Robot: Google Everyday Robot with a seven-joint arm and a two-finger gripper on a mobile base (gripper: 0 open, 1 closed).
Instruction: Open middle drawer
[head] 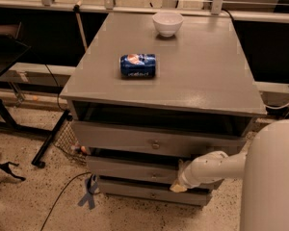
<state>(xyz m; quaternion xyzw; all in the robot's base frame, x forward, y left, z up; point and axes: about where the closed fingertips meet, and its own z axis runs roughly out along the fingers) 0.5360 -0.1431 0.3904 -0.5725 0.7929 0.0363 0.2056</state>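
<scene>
The grey cabinet [183,76] has three drawers stacked at its front. The middle drawer [130,168] is a shallow grey front with a small round knob [154,176], below the taller top drawer [120,137] and above the lowest drawer [135,190]. My gripper [178,186], on a white arm [216,166] reaching in from the right, sits against the right part of the middle drawer's front, to the right of its knob. Its tan tip reaches down to the drawer's lower edge.
A blue soda can [137,65] lies on its side on the cabinet top, and a white bowl [167,23] stands near the back. A black table frame [19,124] stands at the left. A cable and blue tape [88,195] lie on the speckled floor.
</scene>
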